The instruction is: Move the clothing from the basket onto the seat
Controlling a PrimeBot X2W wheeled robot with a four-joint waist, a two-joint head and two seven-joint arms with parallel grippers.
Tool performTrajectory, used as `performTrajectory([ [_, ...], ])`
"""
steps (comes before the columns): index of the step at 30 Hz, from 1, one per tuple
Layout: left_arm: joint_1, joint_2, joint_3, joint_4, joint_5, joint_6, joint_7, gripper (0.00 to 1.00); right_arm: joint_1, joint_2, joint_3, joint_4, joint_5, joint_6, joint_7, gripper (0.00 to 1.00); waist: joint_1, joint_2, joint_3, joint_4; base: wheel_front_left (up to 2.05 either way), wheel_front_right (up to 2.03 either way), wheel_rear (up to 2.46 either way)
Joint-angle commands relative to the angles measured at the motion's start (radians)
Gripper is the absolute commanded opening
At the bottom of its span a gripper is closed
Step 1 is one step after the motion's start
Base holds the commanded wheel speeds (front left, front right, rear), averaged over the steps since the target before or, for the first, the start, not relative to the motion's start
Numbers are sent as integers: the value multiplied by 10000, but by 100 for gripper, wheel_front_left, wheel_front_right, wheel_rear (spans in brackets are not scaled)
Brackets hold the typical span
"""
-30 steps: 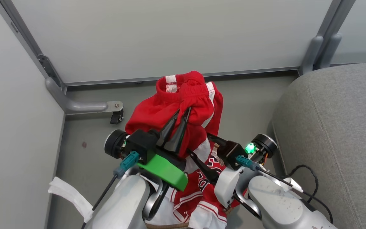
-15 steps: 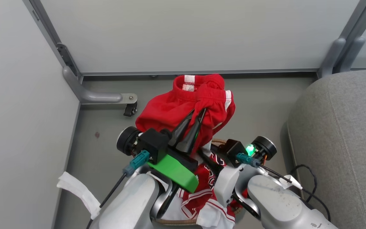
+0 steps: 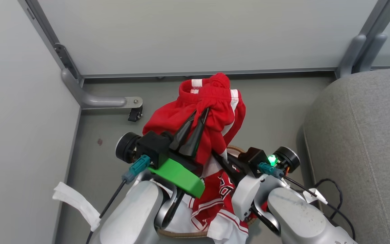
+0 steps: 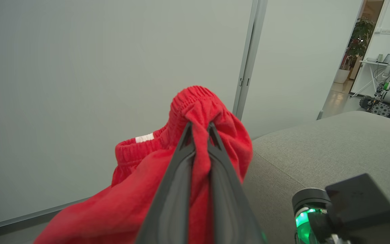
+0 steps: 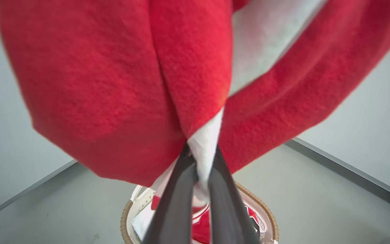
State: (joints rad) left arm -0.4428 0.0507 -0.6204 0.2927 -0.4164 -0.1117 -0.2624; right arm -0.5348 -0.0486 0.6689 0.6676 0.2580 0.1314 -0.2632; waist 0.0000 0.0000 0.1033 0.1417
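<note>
A pair of red shorts (image 3: 212,112) from the clothing hangs in the air in front of me. My left gripper (image 3: 201,112) is shut on the waistband (image 4: 195,101). Lower and to the right, my right gripper (image 3: 216,156) is shut on a white-trimmed fold (image 5: 204,149) of the same shorts. Under them stands the basket (image 5: 266,211), its brown rim (image 3: 181,234) showing, with another red garment (image 3: 215,200) bearing dark numerals inside. The grey seat (image 3: 367,135) is to the right, about level with the left gripper (image 4: 200,124) in the left wrist view.
Pale partition walls close off the back and left, with a metal foot and caster (image 3: 113,101) on the floor. A white cloth strip (image 3: 76,203) lies at lower left. A black cable (image 3: 330,189) runs beside the seat edge. A wheeled machine (image 4: 388,98) stands in a far room.
My right gripper has gone from open to shut on the white-trimmed fold of the shorts. The left gripper keeps its hold. The head camera has shifted slightly.
</note>
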Motion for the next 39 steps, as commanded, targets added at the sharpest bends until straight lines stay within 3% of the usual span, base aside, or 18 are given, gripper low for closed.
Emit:
performTrajectory([
  [1,-134,12,85,16,109,53,-39,0,229,-50,-56,47,-44,-12,-24,0,0,0,-4,-76,0,0,0],
  [12,143,15,727,301,382,27,-41,1,800,-59,-958,-188,-436,-14,-15,0,0,0,-33,-800,0,0,0],
  [13,180,16,816,353,404,24,-41,74,867,-59,-1124,-418,-496,-14,-15,0,0,0,-33,-914,0,0,0],
  [14,217,15,876,442,468,17,-38,100,937,-58,-1244,-608,-566,-14,-15,0,0,0,-38,-1007,0,0,0],
  [18,461,22,1323,646,698,-10,-25,100,1368,-46,-1921,-1665,-732,-14,-16,0,0,0,-44,-1599,0,0,0],
  [25,870,175,1942,761,1162,-107,-25,100,2151,-48,-3010,-3348,-704,-14,-26,0,0,0,130,-3271,0,0,0],
  [31,1153,218,2249,625,1444,-176,-25,100,2647,-38,-3786,-4132,-709,-12,-24,0,0,0,362,-4815,0,0,0],
  [32,1224,223,2319,563,1502,-196,-25,100,2799,-43,-4094,-4347,-722,-12,-26,0,0,0,440,-5352,0,0,0],
  [39,1357,249,2193,467,1544,-191,-25,100,3102,-38,-4910,-4837,-878,-12,-26,0,0,0,657,-6641,0,0,0],
])
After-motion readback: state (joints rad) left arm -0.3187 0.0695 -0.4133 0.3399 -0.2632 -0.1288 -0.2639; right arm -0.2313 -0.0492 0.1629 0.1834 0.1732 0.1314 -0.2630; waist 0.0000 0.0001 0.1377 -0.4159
